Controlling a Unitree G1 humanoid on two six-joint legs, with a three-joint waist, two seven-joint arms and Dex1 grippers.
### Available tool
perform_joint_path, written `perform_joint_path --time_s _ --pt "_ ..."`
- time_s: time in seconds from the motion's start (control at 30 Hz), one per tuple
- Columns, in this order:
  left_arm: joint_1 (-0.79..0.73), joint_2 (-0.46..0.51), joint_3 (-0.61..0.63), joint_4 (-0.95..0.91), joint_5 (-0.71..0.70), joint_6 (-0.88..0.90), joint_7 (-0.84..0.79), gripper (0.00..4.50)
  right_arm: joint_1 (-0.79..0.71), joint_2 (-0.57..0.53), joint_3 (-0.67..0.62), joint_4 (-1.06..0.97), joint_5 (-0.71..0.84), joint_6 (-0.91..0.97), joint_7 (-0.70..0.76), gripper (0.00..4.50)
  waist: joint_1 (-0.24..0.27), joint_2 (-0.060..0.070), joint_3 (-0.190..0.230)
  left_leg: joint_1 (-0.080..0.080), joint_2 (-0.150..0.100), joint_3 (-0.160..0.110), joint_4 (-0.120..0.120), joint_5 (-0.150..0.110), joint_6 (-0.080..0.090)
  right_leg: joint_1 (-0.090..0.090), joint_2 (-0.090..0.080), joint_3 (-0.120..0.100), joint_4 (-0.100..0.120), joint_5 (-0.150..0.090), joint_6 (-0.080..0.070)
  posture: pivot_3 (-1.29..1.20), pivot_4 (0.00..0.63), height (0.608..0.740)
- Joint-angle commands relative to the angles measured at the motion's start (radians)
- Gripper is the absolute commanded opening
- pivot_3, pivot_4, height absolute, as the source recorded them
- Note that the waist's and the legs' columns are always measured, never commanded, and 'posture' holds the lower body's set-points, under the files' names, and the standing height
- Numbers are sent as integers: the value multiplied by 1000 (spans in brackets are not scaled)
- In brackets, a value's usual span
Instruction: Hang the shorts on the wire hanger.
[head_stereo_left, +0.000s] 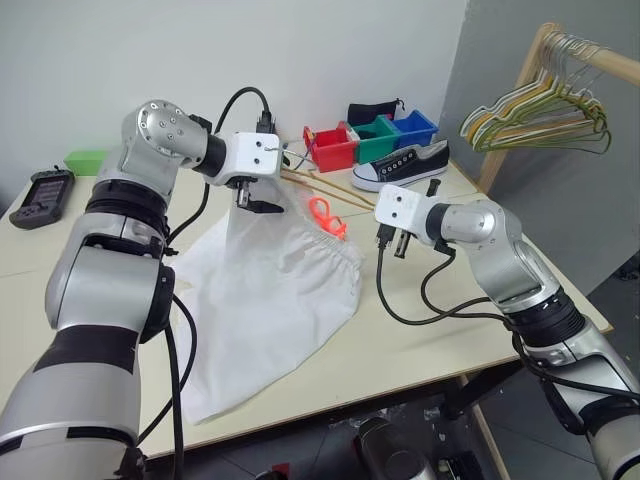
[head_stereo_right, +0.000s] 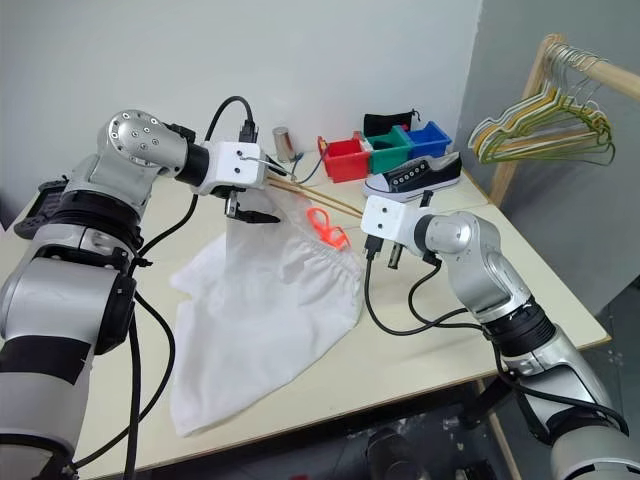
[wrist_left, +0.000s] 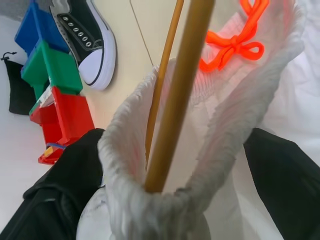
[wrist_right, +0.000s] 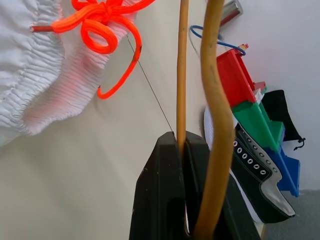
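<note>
The white shorts lie on the table with their gathered waistband lifted toward my left gripper. In the left wrist view the waistband is bunched between the two black fingers, which stand wide apart, with a gap on one side. The tan wire hanger runs into the waistband fold and carries it. My right gripper is shut on the hanger's wire, to the right of the shorts. The orange drawstring hangs from the waistband.
Red, green and blue bins and a black-and-white sneaker sit at the table's back. A wooden rack with several hangers stands at the right. A black controller and a green block are far left.
</note>
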Motion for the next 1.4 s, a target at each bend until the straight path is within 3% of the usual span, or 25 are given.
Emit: perform_joint_path --time_s 0.03,0.2,0.9,1.4 --pt "-29 13 5 -13 4 -10 20 4477 -30 0 -25 -38 -4 -44 -7 0 0 0 0 0 0 0 0 0 0 0 0 0 0 0 0 -334 0 740" --pt "-31 -12 4 12 25 -18 99 4477 -36 -9 -1 -37 -37 -98 -14 0 1 -1 -1 0 -1 -1 0 0 0 0 -1 0 1 0 0 -331 0 740" --pt "-82 3 95 20 -100 58 -44 4477 1 -13 -88 123 52 -110 -13 0 -3 -7 -5 0 -13 -3 0 4 4 1 -13 -3 4 1 3 -346 0 740" --pt "-47 -7 33 31 -22 -22 -3 4477 -50 9 -56 46 9 -137 -9 0 -18 -7 -5 0 -13 -4 0 4 4 1 -13 -3 5 1 3 -341 0 740"
